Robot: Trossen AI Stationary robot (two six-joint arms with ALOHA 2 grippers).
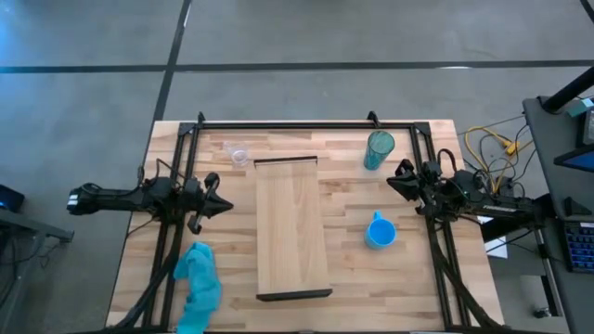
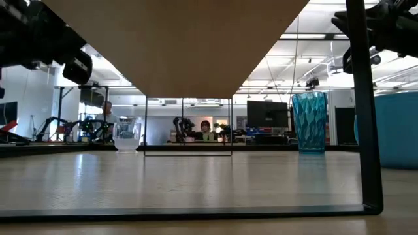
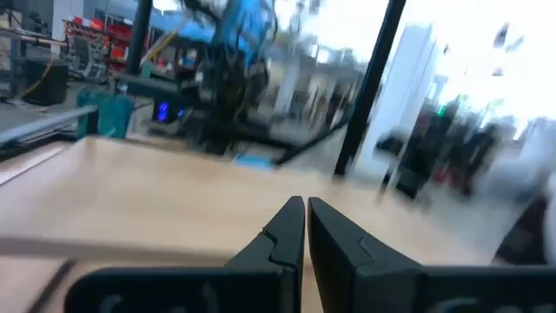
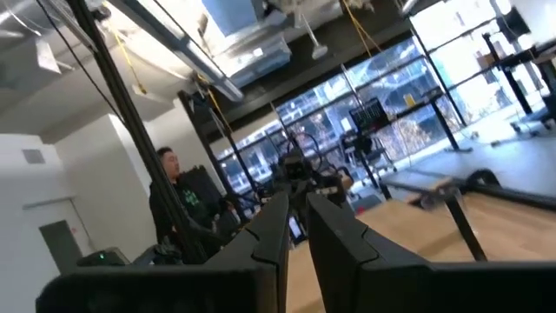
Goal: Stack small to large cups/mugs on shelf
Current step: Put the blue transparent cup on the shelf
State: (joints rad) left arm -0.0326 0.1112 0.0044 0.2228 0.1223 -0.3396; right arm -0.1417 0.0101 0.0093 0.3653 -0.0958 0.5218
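Observation:
The shelf (image 1: 291, 228) stands in the middle of the table on its dark end rails. The teal tumbler (image 1: 378, 150) stands upright at the far right and also shows in the low view (image 2: 309, 122). The blue mug (image 1: 380, 232) stands right of the shelf. The small clear cup (image 1: 238, 155) stands at the far left of the shelf, also in the low view (image 2: 127, 134). My left gripper (image 1: 225, 205) is shut and empty, left of the shelf. My right gripper (image 1: 391, 178) is shut and empty, between the tumbler and the mug.
A light blue cloth (image 1: 197, 286) lies crumpled at the table's near left. A black frame (image 1: 306, 123) runs along the far edge and both sides. Bare tabletop lies between the shelf and each arm. A person (image 4: 174, 200) stands in the room beyond the table.

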